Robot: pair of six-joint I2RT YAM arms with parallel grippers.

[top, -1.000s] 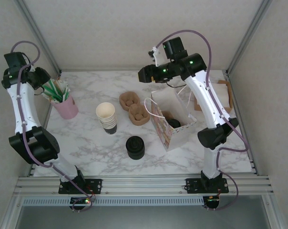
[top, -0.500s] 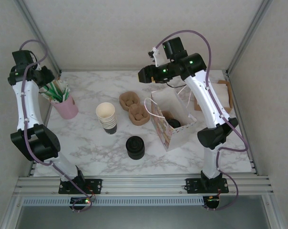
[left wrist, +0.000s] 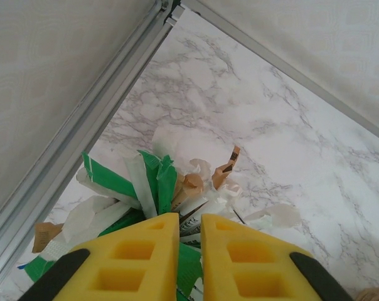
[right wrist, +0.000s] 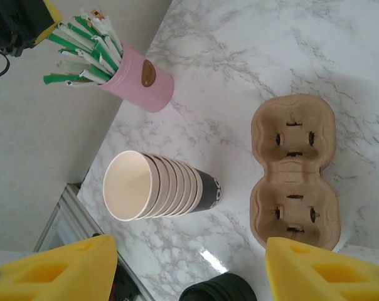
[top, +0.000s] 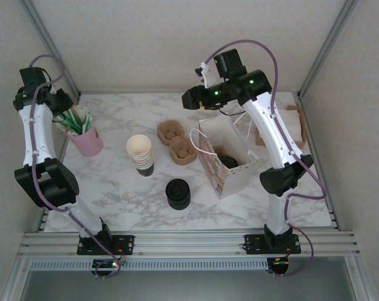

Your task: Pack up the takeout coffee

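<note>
The takeout coffee (top: pixel 229 162) shows as a round black lid inside the open white paper bag (top: pixel 211 168) at centre right of the table. My right gripper (top: pixel 188 98) hangs open high over the table's back, just left of the bag, with nothing between its yellow fingers (right wrist: pixel 83 266). At the far left, my left gripper (top: pixel 59 103) is over a pink cup (top: pixel 88 141) full of wrapped straws (left wrist: pixel 158 182). Its jaws stand almost together (left wrist: pixel 189 219), and a white printed wrapper sits in the narrow gap.
A stack of lidless cream cups (top: pixel 140 153) stands mid-table, left of my right wrist (right wrist: pixel 158 185). A stack of black lids (top: pixel 177 193) sits nearer the front. Brown pulp cup carriers (top: pixel 177 141) lie left of the bag. Brown paper (top: pixel 296 122) lies at the right wall.
The left arm has shifted slightly right and over the straw cup, and its jaws have narrowed onto the straws. The right arm has not moved.
</note>
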